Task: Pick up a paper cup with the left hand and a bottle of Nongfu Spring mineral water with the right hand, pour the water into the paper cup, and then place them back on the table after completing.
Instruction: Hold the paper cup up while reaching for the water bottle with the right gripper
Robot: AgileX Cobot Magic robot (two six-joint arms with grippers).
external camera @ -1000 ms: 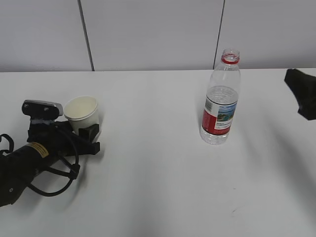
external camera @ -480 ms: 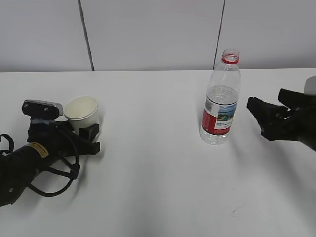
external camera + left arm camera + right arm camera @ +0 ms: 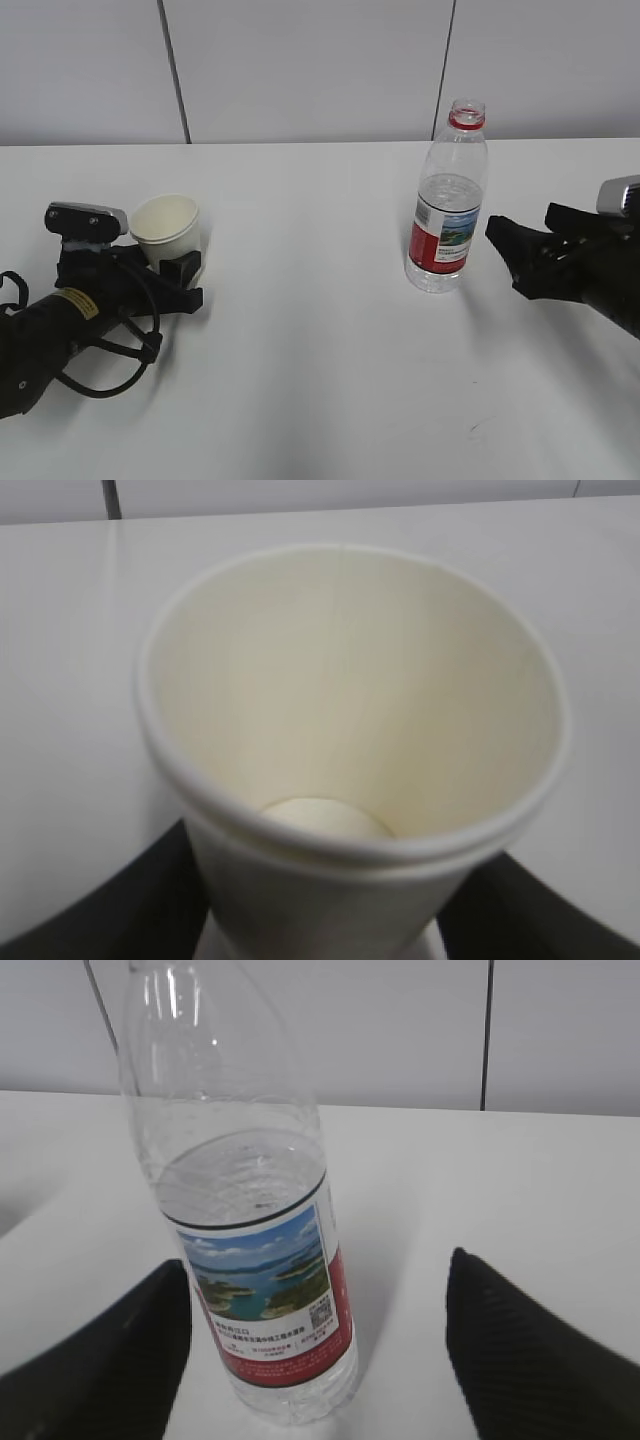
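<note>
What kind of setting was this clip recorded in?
Probably a lab or test bench, not a home: a bare white table, a plain grey panelled wall, and only a paper cup and water bottle laid out.

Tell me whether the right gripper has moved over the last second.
Yes. The right gripper has come in from the right edge toward the standing bottle, jaws open, not yet around it.

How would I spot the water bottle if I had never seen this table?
Look at the white table, right of its middle. The bottle stands upright there, clear plastic, cap off, with a red neck ring and red lake-picture label. The paper cup far left is short and opaque.
</note>
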